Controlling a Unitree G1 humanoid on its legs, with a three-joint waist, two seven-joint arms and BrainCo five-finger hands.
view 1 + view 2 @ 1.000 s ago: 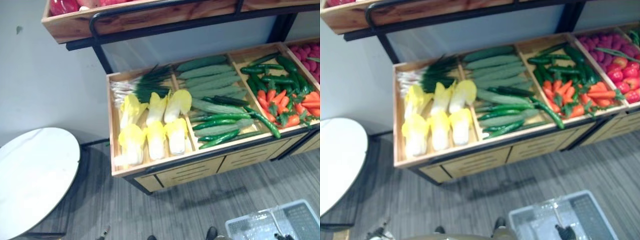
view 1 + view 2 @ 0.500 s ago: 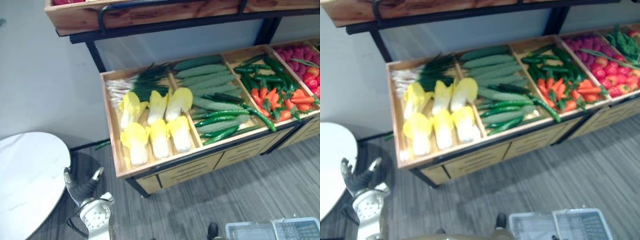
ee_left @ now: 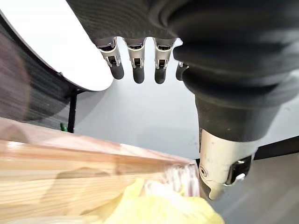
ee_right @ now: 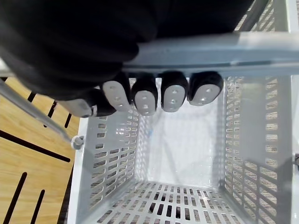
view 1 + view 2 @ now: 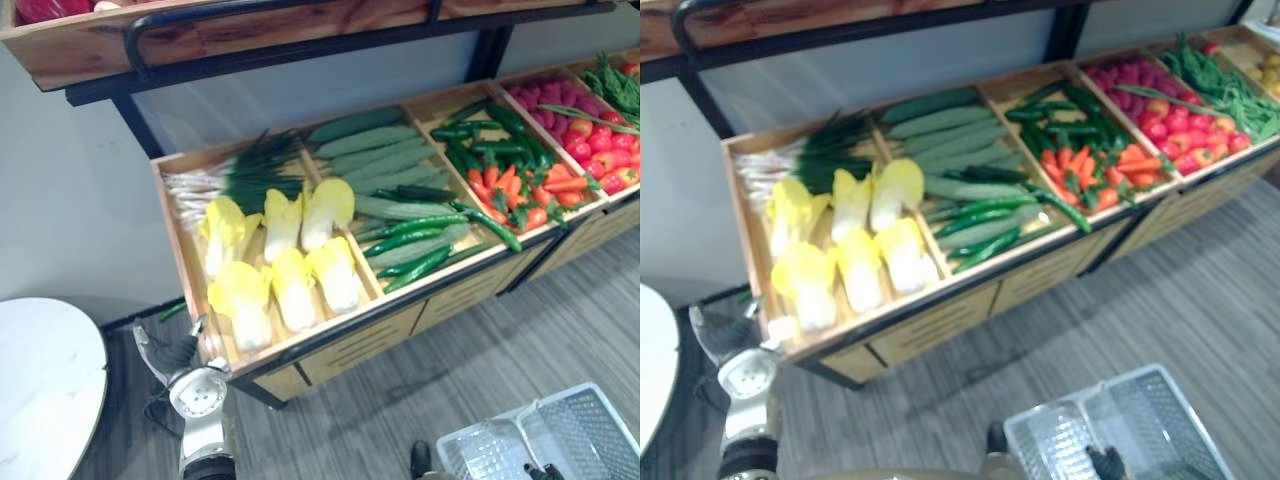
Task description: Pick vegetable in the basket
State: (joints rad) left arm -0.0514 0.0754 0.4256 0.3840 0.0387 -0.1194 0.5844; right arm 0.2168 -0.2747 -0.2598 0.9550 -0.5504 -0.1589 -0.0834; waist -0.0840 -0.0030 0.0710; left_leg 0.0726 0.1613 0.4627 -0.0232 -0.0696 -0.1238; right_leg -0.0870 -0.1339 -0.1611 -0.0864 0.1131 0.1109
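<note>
Spanning both eye views, one wooden produce stand slopes toward the robot, with at least five compartments plainly made out in a row. One upper shelf hangs over its back edge. One round white table sits at the robot's left, apart from the stand's front left corner. The grey striped floor lies open between the stand's front and the basket.

One grey slotted basket hangs low at the robot's right, well apart from the stand, its bottom bare. The right hand is curled round the basket's handle, fingers wrapped under the bar.

The vegetables all lie in the stand. In the leftmost compartment are six yellow-white cabbages, two rows of three, with one bunch of scallions across the back. The next compartment holds pale green gourds stacked behind dark cucumbers; they overlap too much for a sure count. The third has green peppers at the back and a heap of carrots in front, also too tangled to count. Red fruits fill the fourth.

The left hand hovers just beside the stand's front left corner, between the table and the stand, fingers straight, thumb set apart, holding nothing. Its wrist view shows the wooden rim and a cabbage close past the thumb.
</note>
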